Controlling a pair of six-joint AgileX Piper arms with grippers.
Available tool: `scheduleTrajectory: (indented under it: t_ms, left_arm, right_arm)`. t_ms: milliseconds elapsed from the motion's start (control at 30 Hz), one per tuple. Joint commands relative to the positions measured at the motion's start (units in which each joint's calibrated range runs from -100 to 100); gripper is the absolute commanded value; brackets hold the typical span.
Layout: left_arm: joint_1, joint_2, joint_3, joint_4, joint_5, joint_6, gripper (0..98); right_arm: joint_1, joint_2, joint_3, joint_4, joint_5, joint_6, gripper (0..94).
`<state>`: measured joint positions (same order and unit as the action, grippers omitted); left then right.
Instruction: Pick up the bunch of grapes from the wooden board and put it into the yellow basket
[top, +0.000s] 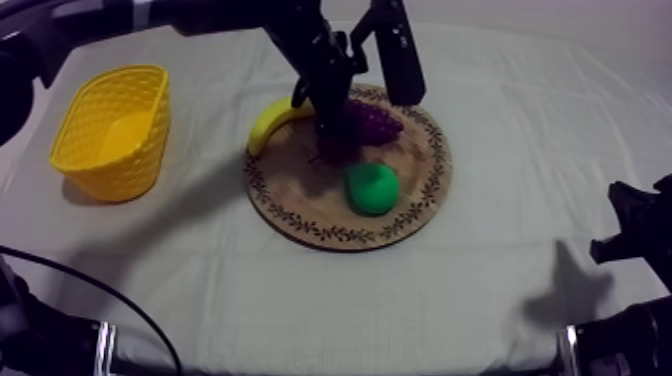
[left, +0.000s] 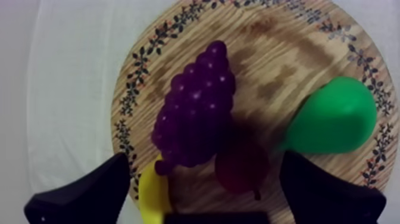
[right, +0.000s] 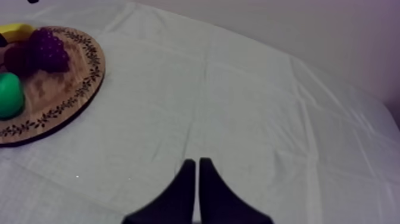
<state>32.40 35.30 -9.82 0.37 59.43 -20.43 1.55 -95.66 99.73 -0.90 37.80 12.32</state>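
The purple bunch of grapes (left: 196, 113) lies on the round wooden board (left: 280, 42), between a banana (left: 153, 193) and a green pear (left: 333, 116), with a small red fruit (left: 241, 164) close beside it. My left gripper (left: 205, 159) hovers open just above the grapes and the red fruit, its fingers wide apart on either side. From above, the left gripper (top: 335, 108) stands over the board's far side, at the grapes (top: 378, 122). The yellow basket (top: 115, 130) sits at the table's left. My right gripper (right: 196, 173) is shut on nothing, well above the cloth.
The banana (top: 272, 122) overhangs the board's (top: 330, 232) left rim and the pear (top: 372, 188) lies toward its front. Bare cloth separates board and basket. My right arm (top: 635, 240) rests at the table's right edge, well away from the board (right: 65, 101).
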Motion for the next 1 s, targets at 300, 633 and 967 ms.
scheduleTrajectory:
  t_ms: [300, 633, 967]
  left_arm:
    - [0.2, 7.1, -7.4, 0.42, 1.9, 0.0, 96.6]
    - [-1.0, 13.4, -12.9, 1.83, 3.4, -0.4, 96.3]
    - [-1.6, 16.7, -16.4, 2.94, 5.6, -0.6, 96.0]
  right_arm:
    - [0.0, 0.0, 0.0, 0.0, 0.0, 0.0, 0.2]
    - [0.0, 0.0, 0.0, 0.0, 0.0, 0.0, 0.2]
    - [0.0, 0.0, 0.0, 0.0, 0.0, 0.0, 0.2]
